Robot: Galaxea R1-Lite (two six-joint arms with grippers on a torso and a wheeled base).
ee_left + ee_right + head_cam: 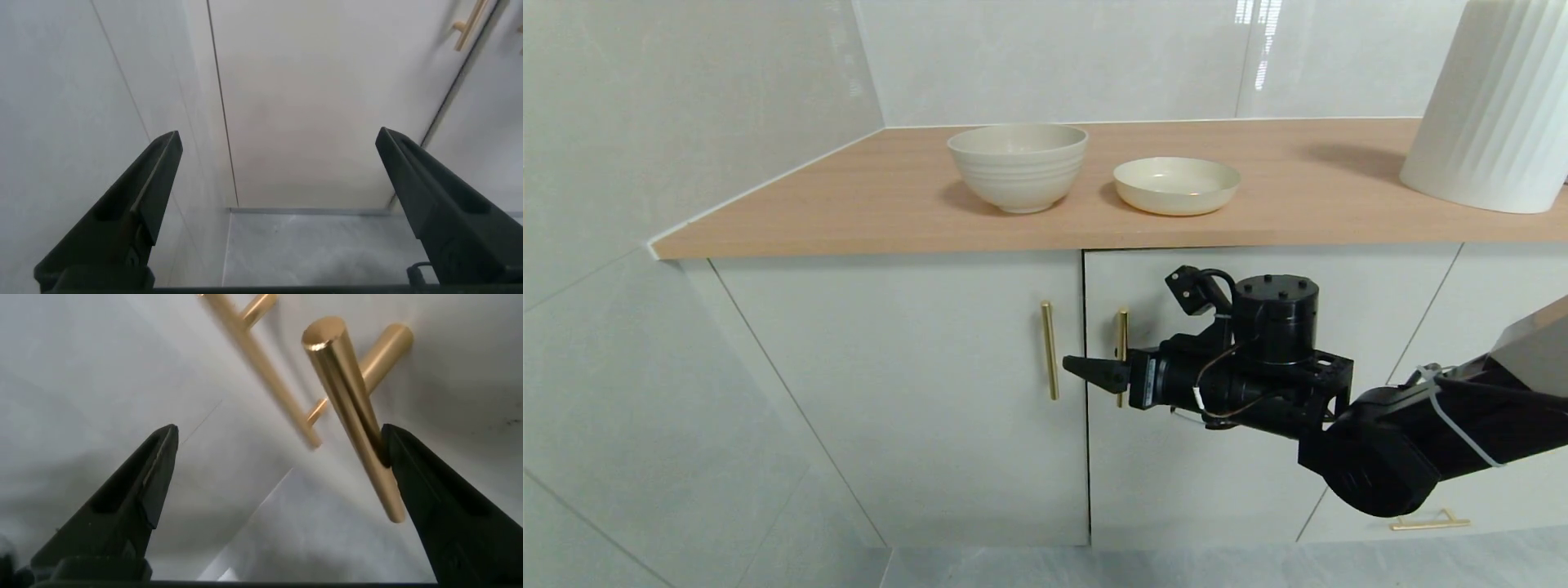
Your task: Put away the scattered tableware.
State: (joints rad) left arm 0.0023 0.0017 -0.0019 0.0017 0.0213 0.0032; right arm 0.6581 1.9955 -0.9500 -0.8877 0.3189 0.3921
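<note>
One bowl (1018, 166) and plate (1176, 184) sit on countertop (849, 204).

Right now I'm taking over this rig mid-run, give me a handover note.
Left gripper: open, empty, facing the cabinet front near the floor.
Right gripper: open around the right door's handle, not clamped.
Bowl and plate: side by side on the counter, apart. Both doors shut.
Done: nothing stowed.
Left: likely grip the handle, open the door, put both dishes away.
</note>
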